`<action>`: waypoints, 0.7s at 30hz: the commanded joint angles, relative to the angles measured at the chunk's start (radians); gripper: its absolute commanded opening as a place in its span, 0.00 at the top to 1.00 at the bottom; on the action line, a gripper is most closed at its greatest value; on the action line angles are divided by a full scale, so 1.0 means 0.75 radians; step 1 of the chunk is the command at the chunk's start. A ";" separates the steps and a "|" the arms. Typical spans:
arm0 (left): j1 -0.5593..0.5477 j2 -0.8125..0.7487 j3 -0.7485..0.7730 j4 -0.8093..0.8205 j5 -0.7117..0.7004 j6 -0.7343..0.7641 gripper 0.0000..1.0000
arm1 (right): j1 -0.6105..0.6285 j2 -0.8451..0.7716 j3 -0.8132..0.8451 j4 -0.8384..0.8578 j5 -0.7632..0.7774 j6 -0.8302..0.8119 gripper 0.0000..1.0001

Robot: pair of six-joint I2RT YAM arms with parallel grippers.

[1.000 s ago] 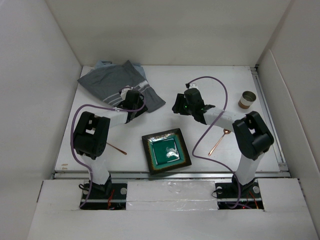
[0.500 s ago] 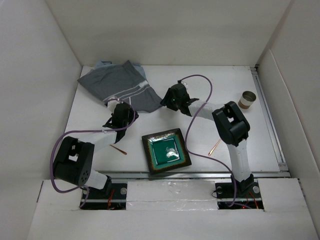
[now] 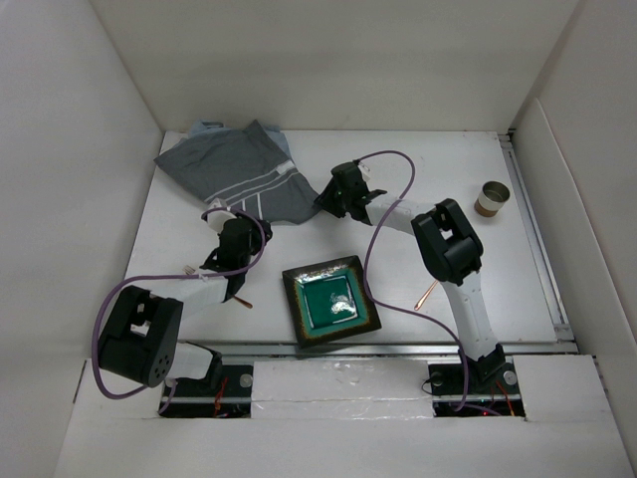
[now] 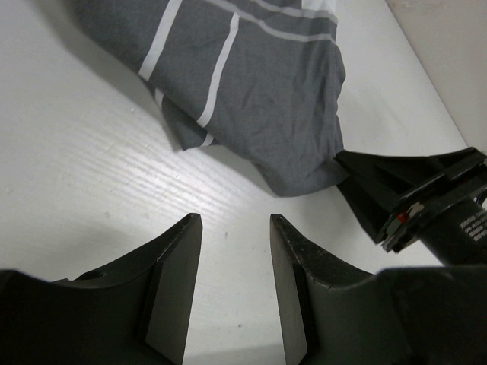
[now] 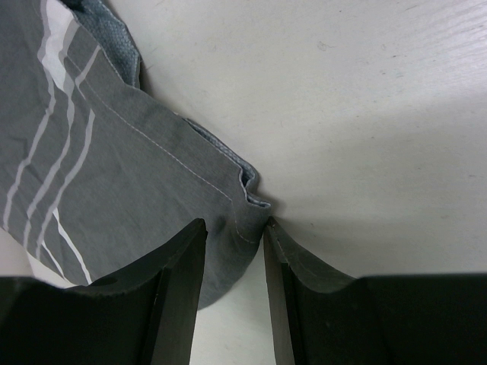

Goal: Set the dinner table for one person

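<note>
The white dinner table [image 3: 428, 164] carries a grey white-striped cloth mat [image 3: 234, 169], bunched at its back left. My right gripper [image 3: 323, 201] is low at the mat's right corner. In the right wrist view its jaws [image 5: 233, 224] stand open a little and straddle the mat's corner [image 5: 228, 220]. The right finger touches the hem and nothing is pinched. My left gripper [image 3: 239, 227] hovers just in front of the mat. Seen from the left wrist, it [image 4: 236, 224] is open and empty over bare table, with the mat [image 4: 259, 84] ahead.
A green square plate [image 3: 330, 299] with a dark rim lies at the front centre. A copper spoon [image 3: 430, 292] lies to its right, partly behind the right arm. Another copper utensil [image 3: 242, 302] peeks out by the left arm. A small cup [image 3: 491, 197] lies at the right edge.
The right gripper moved left to the mat's corner and narrowed its jaws. The left gripper drew back off the mat toward the front, rising a little, jaws slightly narrower.
</note>
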 commanded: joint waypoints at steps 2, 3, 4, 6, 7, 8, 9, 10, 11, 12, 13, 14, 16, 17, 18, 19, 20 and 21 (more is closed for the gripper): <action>0.002 -0.097 -0.114 0.188 -0.013 -0.020 0.63 | -0.007 0.081 0.161 -0.073 -0.010 0.077 0.73; 0.002 -0.095 -0.112 0.176 -0.017 -0.014 0.63 | -0.007 0.099 0.169 -0.055 -0.022 0.085 0.77; 0.002 -0.087 -0.090 0.159 -0.017 -0.001 0.63 | -0.028 0.106 0.175 -0.039 -0.057 0.089 0.93; 0.015 -0.073 -0.076 0.114 -0.001 0.007 0.62 | -0.056 0.087 0.136 0.093 -0.070 0.097 1.00; 0.015 -0.056 -0.069 0.106 0.015 0.009 0.62 | -0.056 0.024 0.090 0.192 -0.066 0.095 1.00; 0.031 -0.052 -0.071 0.110 0.023 0.005 0.60 | -0.056 -0.019 -0.004 0.263 -0.023 0.083 1.00; 0.043 -0.046 -0.078 0.116 0.042 0.003 0.59 | -0.056 -0.068 -0.031 0.349 0.010 0.041 1.00; 0.043 -0.042 -0.092 0.138 0.050 -0.003 0.57 | -0.056 -0.157 -0.040 0.366 0.071 0.000 1.00; 0.059 -0.044 -0.102 0.155 0.058 -0.020 0.56 | -0.056 -0.197 -0.030 0.362 0.096 -0.047 1.00; 0.060 -0.050 -0.110 0.173 0.068 -0.020 0.55 | -0.056 -0.240 0.015 0.342 0.122 -0.131 1.00; 0.060 -0.056 -0.116 0.186 0.071 -0.020 0.54 | -0.056 -0.281 0.036 0.338 0.147 -0.180 1.00; 0.060 -0.054 -0.110 0.188 0.077 -0.020 0.53 | -0.056 -0.368 0.052 0.334 0.208 -0.264 1.00; 0.060 -0.028 -0.094 0.176 0.107 -0.018 0.54 | -0.069 -0.444 0.089 0.354 0.262 -0.336 1.00; 0.060 -0.015 -0.082 0.167 0.122 -0.018 0.54 | -0.069 -0.495 0.105 0.350 0.294 -0.393 1.00; 0.060 -0.007 -0.080 0.163 0.150 -0.022 0.54 | -0.069 -0.510 0.146 0.342 0.315 -0.420 1.00; 0.060 0.015 -0.074 0.161 0.162 -0.024 0.54 | -0.069 -0.516 0.169 0.338 0.323 -0.450 1.00; 0.060 0.030 -0.074 0.167 0.171 -0.026 0.54 | -0.069 -0.516 0.197 0.324 0.323 -0.473 1.00; 0.060 0.044 -0.069 0.171 0.201 -0.030 0.53 | -0.069 -0.510 0.224 0.275 0.329 -0.504 1.00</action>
